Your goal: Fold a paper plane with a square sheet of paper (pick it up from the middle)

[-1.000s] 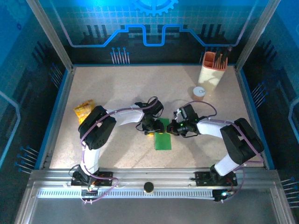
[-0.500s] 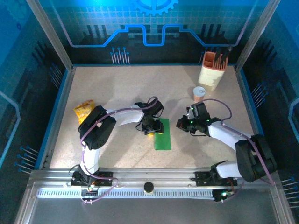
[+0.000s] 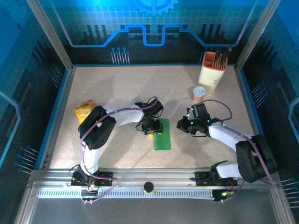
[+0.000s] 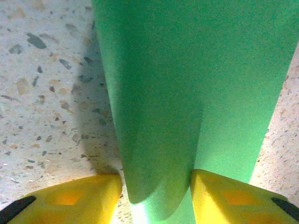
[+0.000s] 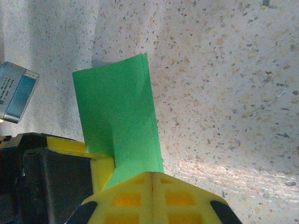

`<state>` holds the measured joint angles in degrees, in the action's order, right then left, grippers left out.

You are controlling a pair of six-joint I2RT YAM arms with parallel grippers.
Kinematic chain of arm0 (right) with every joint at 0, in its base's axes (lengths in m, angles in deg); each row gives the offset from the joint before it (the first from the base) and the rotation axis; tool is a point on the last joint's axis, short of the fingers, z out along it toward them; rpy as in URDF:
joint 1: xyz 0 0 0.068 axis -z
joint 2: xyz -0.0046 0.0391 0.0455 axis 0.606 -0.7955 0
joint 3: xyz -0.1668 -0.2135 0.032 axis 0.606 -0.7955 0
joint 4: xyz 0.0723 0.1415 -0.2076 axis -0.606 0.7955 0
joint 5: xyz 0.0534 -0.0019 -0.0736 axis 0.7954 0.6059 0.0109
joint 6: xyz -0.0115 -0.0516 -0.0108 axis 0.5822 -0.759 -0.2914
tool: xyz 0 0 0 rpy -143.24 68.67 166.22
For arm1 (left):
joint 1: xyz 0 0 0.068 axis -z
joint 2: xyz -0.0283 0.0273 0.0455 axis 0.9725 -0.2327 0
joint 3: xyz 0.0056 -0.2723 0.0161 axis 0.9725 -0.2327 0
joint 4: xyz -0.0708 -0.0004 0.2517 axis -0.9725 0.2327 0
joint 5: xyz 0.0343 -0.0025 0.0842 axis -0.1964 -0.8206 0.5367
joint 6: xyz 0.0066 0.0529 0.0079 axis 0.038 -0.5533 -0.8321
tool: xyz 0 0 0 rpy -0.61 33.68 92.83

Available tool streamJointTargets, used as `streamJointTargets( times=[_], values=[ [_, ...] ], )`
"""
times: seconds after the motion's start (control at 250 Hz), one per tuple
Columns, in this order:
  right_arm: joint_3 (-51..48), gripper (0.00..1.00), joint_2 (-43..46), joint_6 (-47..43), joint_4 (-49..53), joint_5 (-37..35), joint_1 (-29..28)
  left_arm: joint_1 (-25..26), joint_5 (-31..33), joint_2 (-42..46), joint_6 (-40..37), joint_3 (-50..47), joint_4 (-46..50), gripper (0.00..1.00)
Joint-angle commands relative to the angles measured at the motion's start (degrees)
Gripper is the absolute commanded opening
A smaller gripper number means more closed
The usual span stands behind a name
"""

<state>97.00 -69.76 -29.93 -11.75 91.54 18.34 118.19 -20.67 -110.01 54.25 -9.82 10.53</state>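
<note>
green paper (image 3: pixel 163 135) btwn left gripper (image 3: pixel 152 129) fingers

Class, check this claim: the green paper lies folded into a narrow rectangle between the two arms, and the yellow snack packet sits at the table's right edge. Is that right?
One slip: the snack packet sits near the table's left edge, not the right, as the top view shows. The rest holds: the green paper lies as a narrow rectangle between the arms.

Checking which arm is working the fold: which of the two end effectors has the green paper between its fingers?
The left end effector: its yellow fingers flank the left edge of the green paper. The right end effector sits apart, fingers together.
</note>
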Motion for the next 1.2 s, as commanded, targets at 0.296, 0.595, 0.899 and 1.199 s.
streamJointTargets(
  times=[0.296, 0.595, 0.899, 1.199],
  values=[
    [0.0, 0.0, -0.7, 0.0, 0.1, 1.4, -1.0, 1.2, 3.3, -6.9, 0.0, -3.6, -3.3, 0.51],
    [0.0, 0.01, -1.2, -0.1, -0.4, 1.7, -1.7, 1.2, 3.3, -7.1, -0.4, -3.4, -3.3, 0.51],
    [1.3, 0.02, -4.4, -0.5, -3.5, 5.7, -3.5, 1.4, 3.4, -6.9, -0.4, -3.3, -3.2, 0.51],
    [5.1, 0.0, -12.3, -0.2, -4.5, 6.0, -8.0, 1.2, 3.4, -7.3, -0.6, -3.2, -3.1, 0.52]
  ],
)
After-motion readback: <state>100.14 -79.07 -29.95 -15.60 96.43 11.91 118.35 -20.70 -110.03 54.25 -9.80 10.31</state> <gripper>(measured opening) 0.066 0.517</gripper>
